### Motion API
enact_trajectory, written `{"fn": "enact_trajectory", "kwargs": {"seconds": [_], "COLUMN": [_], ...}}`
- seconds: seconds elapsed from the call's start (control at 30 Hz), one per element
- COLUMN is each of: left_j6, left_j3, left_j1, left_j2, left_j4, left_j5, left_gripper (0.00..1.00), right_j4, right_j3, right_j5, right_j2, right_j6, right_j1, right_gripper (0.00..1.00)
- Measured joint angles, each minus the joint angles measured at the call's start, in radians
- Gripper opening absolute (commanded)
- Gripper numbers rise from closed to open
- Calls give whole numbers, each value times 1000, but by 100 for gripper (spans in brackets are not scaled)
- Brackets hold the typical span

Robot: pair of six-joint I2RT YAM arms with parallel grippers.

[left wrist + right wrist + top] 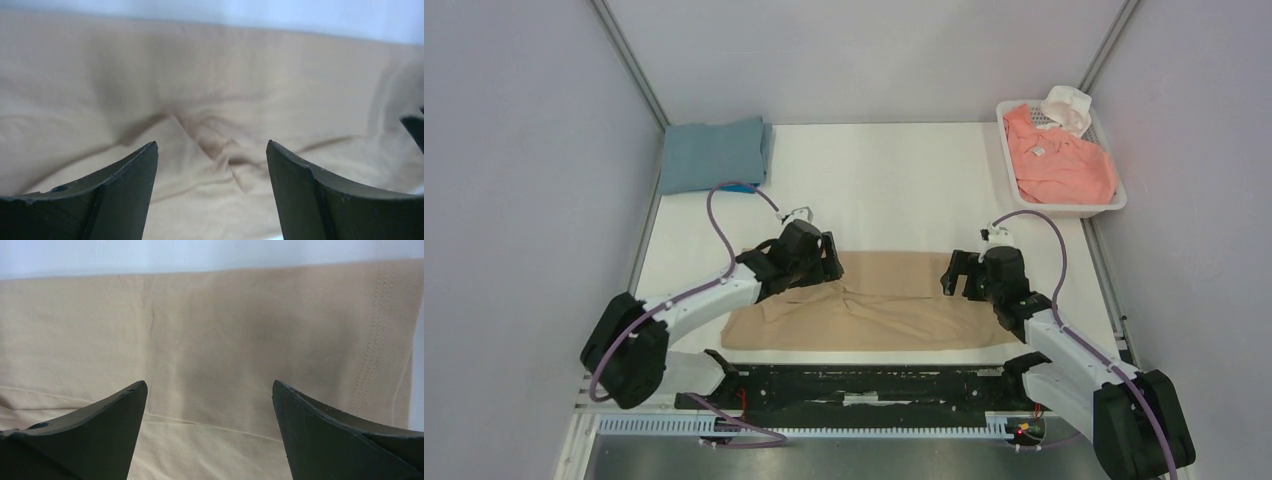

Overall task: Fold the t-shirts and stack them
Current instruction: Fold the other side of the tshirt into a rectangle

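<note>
Starting w/ the left gripper (212, 145): spread wide, nothing clamped, just cloth showing thru the gap. Hangs low over the left part of the tan t-shirt (894, 305), right above a bunched ridge of wrinkles. Can't tell from the wrist view whether touching the cloth or just off it. Prob moving there bc of that ridge, which needs smoothing or pinching before any clean fold, imo.

Same deal at the right gripper (210, 384): fully apart, empty, over the right part of the same shirt. Much flatter cloth there, w/ a layer edge running across just under the tips and a stitched hem off to the right. Reads like lining up near that hem end for a grab, tbh.

Moving outward, the tan shirt itself: spread sideways on the white surface (894, 180), toward the near edge, between both arms. Makes sense, reachable from both sides at once, one gripper per end. Looks already doubled over into a long band, judging by that layer edge; cross-folds not yet done.

Further out, far-left corner: grey-blue t-shirt (716, 153) folded into a neat rectangle. Prob the stack spot, kept well apart so as not to get dragged around during folding.

Far-right corner: white basket (1064, 211) w/ a salmon-pink t-shirt (1059, 160) crumpled inside, plus something white (1067, 108) at the back, can't tell what. Waiting pile, by the look of it. So roughly midway thru, imo: at least one done, tan one in progress, pink one left.
</note>
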Motion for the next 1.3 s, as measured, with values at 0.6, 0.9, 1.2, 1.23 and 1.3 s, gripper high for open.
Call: {"fn": "enact_trajectory", "kwargs": {"seconds": [0.6, 0.9, 1.2, 1.23, 1.3], "left_j6": [-34, -112, -124, -124, -125], "left_j3": [-77, -93, -93, -93, -94], "left_j1": [-73, -220, -332, -350, -385], "left_j2": [82, -40, -39, -39, -39], "left_j4": [43, -108, -129, -125, -114], "left_j5": [161, 90, 113, 115, 118], "left_gripper": [85, 86, 86, 86, 86], "right_j4": [-14, -18, -19, -20, -20], "right_j3": [-2, -2, -4, -4, -4], "right_j5": [27, 38, 38, 38, 38], "right_j2": [-2, 9, 12, 12, 12], "right_j6": [-7, -7, -8, -10, -14], "right_j1": [0, 0, 0, 0, 0], "right_gripper": [98, 98, 98, 98, 98]}}
